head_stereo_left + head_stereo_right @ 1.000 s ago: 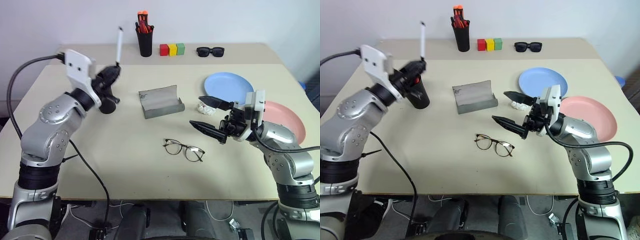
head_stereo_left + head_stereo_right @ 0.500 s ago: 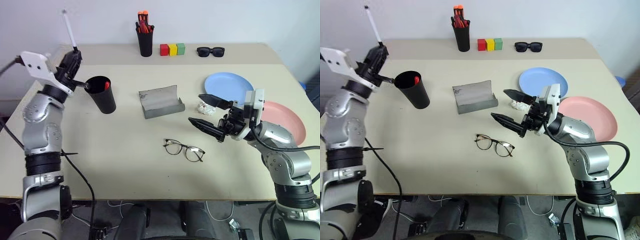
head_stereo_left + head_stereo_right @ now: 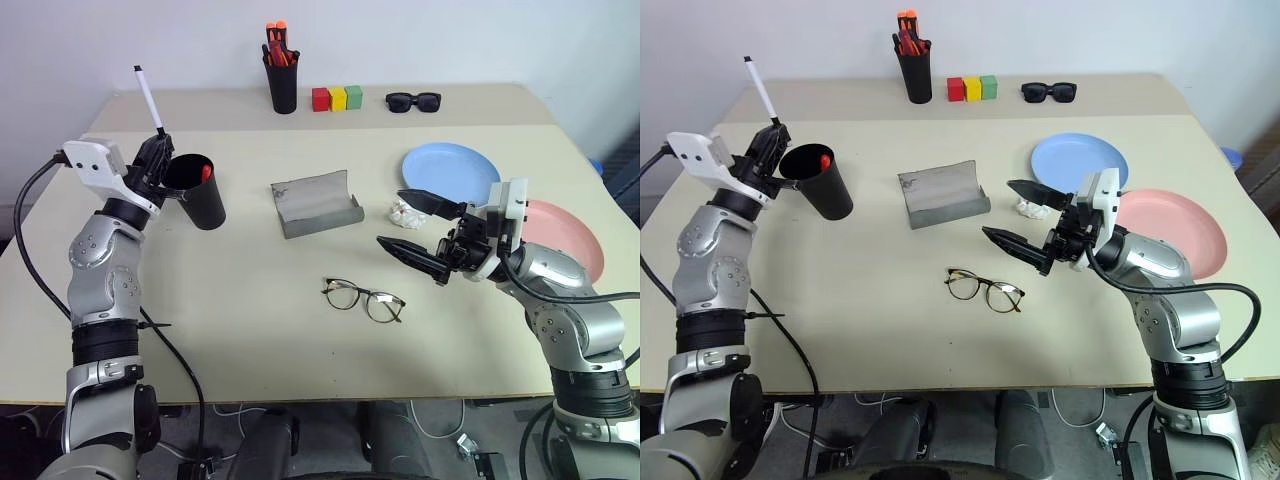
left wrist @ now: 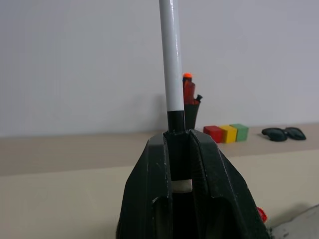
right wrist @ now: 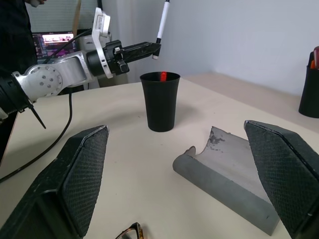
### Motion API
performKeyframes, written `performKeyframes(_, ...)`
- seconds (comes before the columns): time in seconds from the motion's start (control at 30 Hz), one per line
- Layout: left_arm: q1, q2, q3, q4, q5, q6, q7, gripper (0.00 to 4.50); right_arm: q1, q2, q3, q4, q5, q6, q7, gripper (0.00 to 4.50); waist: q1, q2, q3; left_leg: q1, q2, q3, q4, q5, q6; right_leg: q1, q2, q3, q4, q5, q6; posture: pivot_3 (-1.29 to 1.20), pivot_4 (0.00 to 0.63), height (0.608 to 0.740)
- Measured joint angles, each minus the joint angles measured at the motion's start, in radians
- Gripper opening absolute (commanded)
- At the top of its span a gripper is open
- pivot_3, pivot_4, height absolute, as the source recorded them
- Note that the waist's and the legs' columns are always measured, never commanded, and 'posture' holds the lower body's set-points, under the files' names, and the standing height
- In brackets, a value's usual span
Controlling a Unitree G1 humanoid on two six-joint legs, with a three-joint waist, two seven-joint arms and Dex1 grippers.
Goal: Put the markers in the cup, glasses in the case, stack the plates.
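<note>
Your left gripper [image 3: 158, 148] pinched the slim white-barrelled, black-capped marker [image 3: 148, 97] by its cap, long axis nearly upright above the fingers; the wide black tapered plastic cup [image 3: 199, 190] stood just beside them. Your right gripper [image 3: 418, 228] hung spread wide, farther off.

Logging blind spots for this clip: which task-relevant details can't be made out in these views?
- Red marker: just its tip clears the rim of the cup; the cup wall hides the rest in the head views.
- White marker: its upper end is cut off by the frame edge in the left wrist view, and the left end effector covers its gripped end.
- Glasses: the right wrist view's edge cuts off nearly all of them.
</note>
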Motion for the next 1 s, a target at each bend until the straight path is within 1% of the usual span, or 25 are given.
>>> performKeyframes(0.07,0.005,0.000,0.000,0.004,0.013,-0.002,0.000,0.01,0.000,0.000,0.002,0.000,-0.002,0.000,0.002,4.47,0.000,0.000,0.000,0.000,0.000,0.000,0.000,0.000,0.000,0.000,0.000,0.000,0.000,0.000,0.000,0.00,0.150,0.740)
performKeyframes(0.13,0.015,0.000,-0.001,0.013,0.024,-0.019,-0.002,1.00,0.000,0.000,0.003,0.000,-0.006,0.000,0.003,4.47,0.000,0.000,0.000,0.000,0.000,0.000,0.000,0.000,0.000,0.000,0.000,0.000,0.000,0.000,0.000,0.00,0.150,0.740)
performKeyframes(0.17,0.019,0.000,-0.001,0.019,0.034,-0.025,-0.003,1.40,0.000,0.000,0.003,0.000,-0.009,0.000,0.003,4.47,0.000,0.000,0.000,0.000,0.000,0.000,0.000,0.000,0.000,0.000,0.000,0.000,0.000,0.000,0.000,0.00,0.150,0.740)
performKeyframes(0.2,0.021,-0.001,-0.001,0.030,0.036,-0.029,-0.005,1.93,0.000,-0.001,0.003,0.000,-0.011,0.000,0.003,4.47,0.000,0.000,0.000,0.000,0.000,0.000,0.000,0.000,0.000,0.000,0.000,0.000,0.000,0.000,0.000,0.00,0.150,0.740)
performKeyframes(0.23,0.022,-0.002,-0.001,0.036,0.036,-0.034,-0.008,2.59,0.000,-0.001,0.003,0.000,-0.011,0.000,0.003,4.47,0.000,0.000,0.000,0.000,0.000,0.000,0.000,0.000,0.000,0.000,0.000,0.000,0.000,0.000,0.000,0.00,0.150,0.740)
performKeyframes(0.3,0.022,-0.003,-0.001,0.038,0.036,-0.040,-0.013,3.47,0.000,-0.001,0.004,0.000,-0.013,0.000,0.003,4.47,0.000,0.000,0.000,0.000,0.000,0.000,0.000,0.000,0.000,0.000,0.000,0.000,0.000,0.000,0.000,0.00,0.150,0.740)
performKeyframes(0.37,0.022,-0.003,-0.001,0.037,0.035,-0.041,-0.014,4.48,0.001,-0.002,0.004,-0.001,-0.017,0.001,0.003,4.47,0.000,0.000,0.000,0.000,0.000,0.000,0.000,0.000,0.000,0.000,0.000,0.000,0.000,0.000,0.000,0.00,0.150,0.740)
performKeyframes(0.5,0.022,-0.005,-0.001,0.008,0.031,-0.028,-0.022,4.48,0.003,-0.003,0.004,-0.001,-0.019,0.001,0.005,4.47,0.000,0.000,0.000,0.000,0.000,0.000,0.000,0.000,0.000,0.000,0.000,0.000,0.000,0.000,0.000,0.00,0.150,0.740)
performKeyframes(0.57,0.022,-0.005,-0.010,-0.042,0.009,0.018,-0.032,4.48,0.004,-0.003,0.003,-0.001,-0.019,0.001,0.004,4.47,0.000,0.000,0.000,0.000,0.000,0.000,0.000,0.000,0.000,0.000,0.000,0.000,0.000,0.000,0.000,0.00,0.150,0.740)
performKeyframes(0.67,0.009,-0.008,-0.039,-0.143,-0.060,0.134,-0.069,4.48,0.005,-0.003,0.000,-0.001,-0.017,0.003,0.003,4.47,0.002,0.000,0.000,0.000,0.000,-0.001,0.000,0.000,0.000,0.000,0.000,0.000,0.000,0.000,0.000,0.00,0.150,0.740)
performKeyframes(0.77,-0.054,-0.016,-0.128,-0.227,-0.121,0.270,-0.129,4.48,0.013,-0.003,-0.001,-0.001,-0.020,0.001,0.009,4.47,0.008,0.000,0.000,-0.001,-0.001,-0.001,0.001,0.000,0.000,0.001,0.000,0.000,0.000,0.000,0.001,0.00,0.150,0.740)
performKeyframes(0.83,-0.088,-0.020,-0.195,-0.268,-0.134,0.335,-0.168,4.48,0.013,-0.003,0.000,-0.001,-0.021,0.000,0.012,4.47,0.002,0.000,0.000,0.000,-0.001,-0.001,0.001,0.000,0.000,0.001,0.000,0.000,0.000,0.000,0.001,0.00,0.150,0.740)
performKeyframes(0.9,-0.110,-0.037,-0.257,-0.254,-0.107,0.368,-0.183,4.48,0.014,-0.003,-0.002,0.001,-0.024,-0.001,0.010,4.47,-0.004,0.001,0.000,0.001,0.000,0.000,0.000,0.000,0.000,0.001,0.000,0.000,0.000,0.000,0.001,0.00,0.150,0.740)
performKeyframes(1.0,-0.133,-0.091,-0.348,-0.170,-0.026,0.374,-0.169,4.48,0.014,-0.001,0.000,0.001,-0.032,-0.005,0.007,4.47,-0.005,0.001,0.000,0.001,0.000,0.000,0.000,0.000,0.000,0.001,0.001,0.000,0.000,0.000,0.001,0.00,0.150,0.740)
